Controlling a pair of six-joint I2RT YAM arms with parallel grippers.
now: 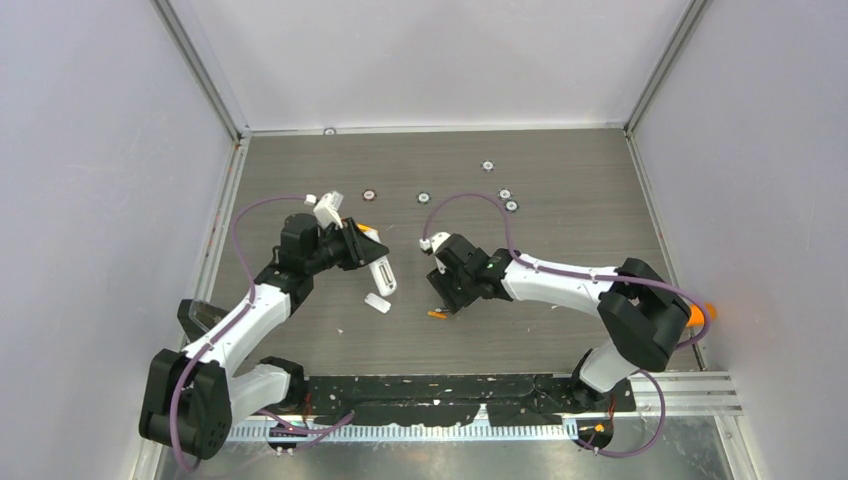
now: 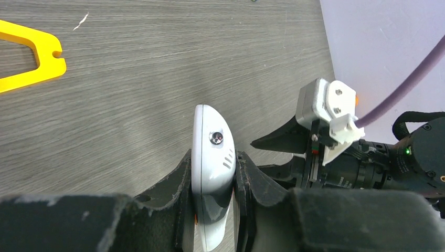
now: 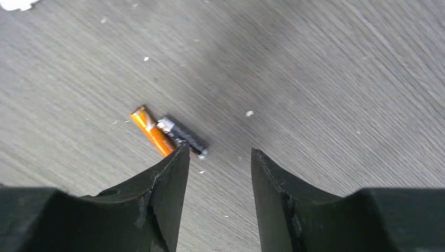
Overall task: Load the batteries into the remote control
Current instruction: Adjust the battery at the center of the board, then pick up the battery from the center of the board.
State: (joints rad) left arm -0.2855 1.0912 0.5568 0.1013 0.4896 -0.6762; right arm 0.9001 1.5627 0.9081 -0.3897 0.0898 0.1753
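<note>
One remote (image 1: 383,275) at centre left of the top view, smooth white plastic with a rounded end, pinched tight by the left gripper (image 1: 360,250). Further right, right gripper (image 3: 218,155) spread apart, holding nothing, low over the grey wood-grain table (image 3: 341,79). Just left of its gap in the wrist view, orange battery (image 3: 149,128) and dark battery (image 3: 181,135), touching side by side: thin shiny round sticks, slanting from upper left to lower right. Closest to the right arm; likely a small shift left needed.

remote control (image 2: 211,157): glossy white
batteries (image 3: 181,135): one orange, one dark grey with silver tip
table (image 1: 580,180): grey-brown wood grain
triangle (image 2: 36,73): yellow
cables (image 1: 465,195): purple
</note>
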